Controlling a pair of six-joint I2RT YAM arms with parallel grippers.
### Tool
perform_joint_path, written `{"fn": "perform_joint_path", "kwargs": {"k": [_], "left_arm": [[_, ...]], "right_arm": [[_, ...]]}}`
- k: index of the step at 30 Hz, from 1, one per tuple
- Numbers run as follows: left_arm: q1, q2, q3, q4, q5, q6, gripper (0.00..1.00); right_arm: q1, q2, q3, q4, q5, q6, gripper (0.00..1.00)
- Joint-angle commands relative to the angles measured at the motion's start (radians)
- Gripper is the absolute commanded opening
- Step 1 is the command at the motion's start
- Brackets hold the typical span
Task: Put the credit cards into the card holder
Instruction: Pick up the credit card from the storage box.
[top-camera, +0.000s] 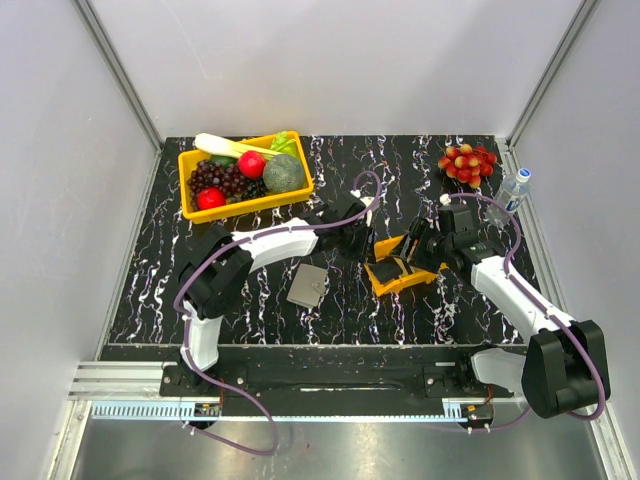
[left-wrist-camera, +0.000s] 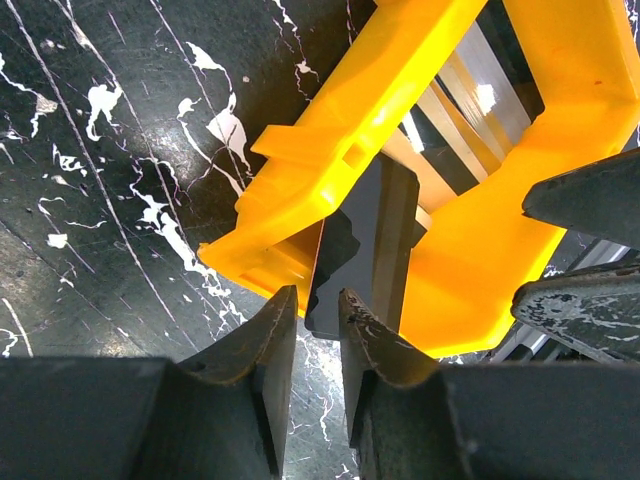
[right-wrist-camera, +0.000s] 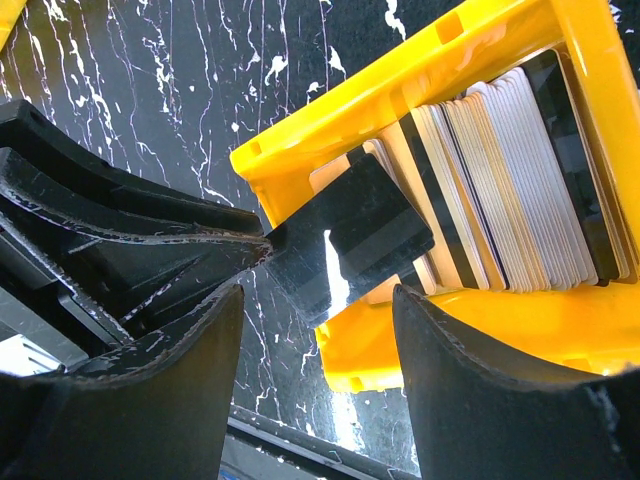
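Note:
A small orange tray (top-camera: 398, 280) in the middle of the table holds several credit cards (right-wrist-camera: 500, 180) standing on edge. One dark card (right-wrist-camera: 345, 235) sticks out over the tray's wall. My left gripper (left-wrist-camera: 315, 300) has its jaws narrowed to a small gap, with that dark card's (left-wrist-camera: 365, 240) lower corner at the fingertips and table still showing between them. My right gripper (right-wrist-camera: 320, 295) stands partly open at the tray's corner (right-wrist-camera: 360, 350). The grey card holder (top-camera: 307, 285) lies shut on the table, left of the tray and apart from both grippers.
A yellow bin (top-camera: 250, 205) of fruit and vegetables stands at the back left. A bunch of red fruit (top-camera: 467, 162) and a small bottle (top-camera: 513, 188) are at the back right. Both arms meet over the tray, close together.

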Motion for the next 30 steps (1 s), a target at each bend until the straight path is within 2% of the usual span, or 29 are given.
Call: {"fn": "perform_joint_path", "kwargs": {"k": [1,5,7,21,30], "left_arm": [[0.004,-0.001,0.035,0.014,0.013,-0.003,0.29],[0.004,0.009,0.040,0.012,0.021,-0.005,0.30],[0.005,0.015,0.044,0.008,0.028,-0.003,0.27],[0.005,0.007,0.052,-0.002,0.007,0.005,0.00],[0.004,0.006,0.063,-0.002,0.031,0.022,0.00]], "right_arm": [[0.004,-0.003,0.004,0.035,-0.012,-0.017,0.67],[0.004,-0.003,0.006,0.033,-0.016,-0.017,0.67],[0.004,-0.003,0.006,0.033,-0.016,-0.017,0.67],[0.004,-0.015,-0.003,0.033,-0.010,-0.017,0.67],[0.004,-0.013,-0.005,0.035,-0.010,-0.017,0.67]]}}
